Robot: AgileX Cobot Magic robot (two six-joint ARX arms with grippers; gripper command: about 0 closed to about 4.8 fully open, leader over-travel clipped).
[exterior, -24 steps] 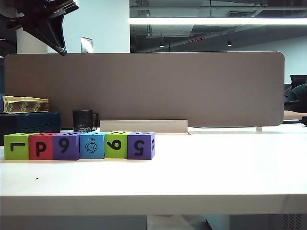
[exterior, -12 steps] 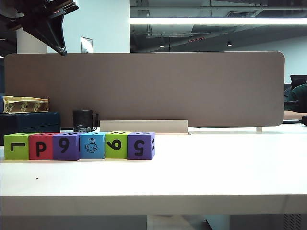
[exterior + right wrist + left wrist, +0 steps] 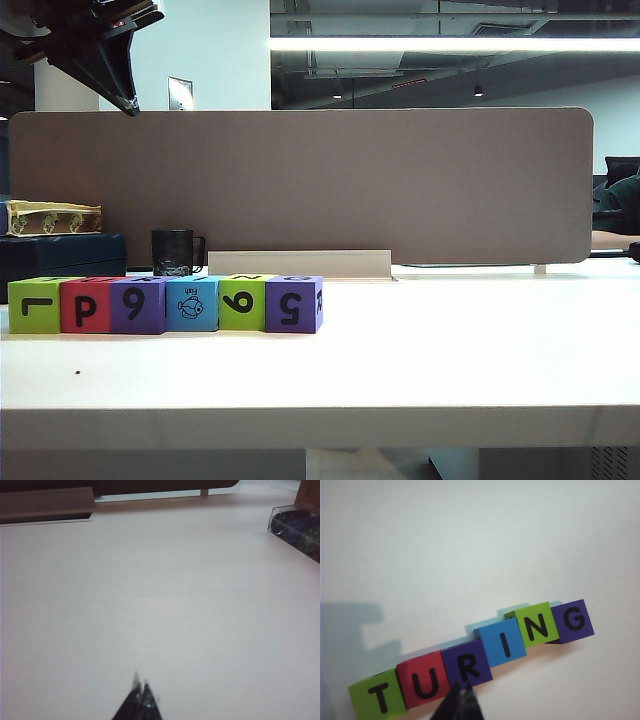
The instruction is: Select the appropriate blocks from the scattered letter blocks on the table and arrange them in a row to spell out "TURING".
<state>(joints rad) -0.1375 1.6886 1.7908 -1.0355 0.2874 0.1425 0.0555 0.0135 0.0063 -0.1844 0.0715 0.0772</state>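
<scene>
Letter blocks (image 3: pixel 470 667) spelling TURING near counter (image 3: pixel 450 350) left edge; likely light, matte, grippable by opposite faces; left end effector (image 3: pixel 461 687) above row and right end effector (image 3: pixel 140 684) over bare counter, both pressed together, empty

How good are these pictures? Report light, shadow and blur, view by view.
Exterior view: a ceiling strip light glares and the letter blocks are sharp. Left wrist view: the shut left claw is blurred and a stepped shadow crosses the table. Right wrist view: soft, even light; the shut right claw is blurred.
</scene>
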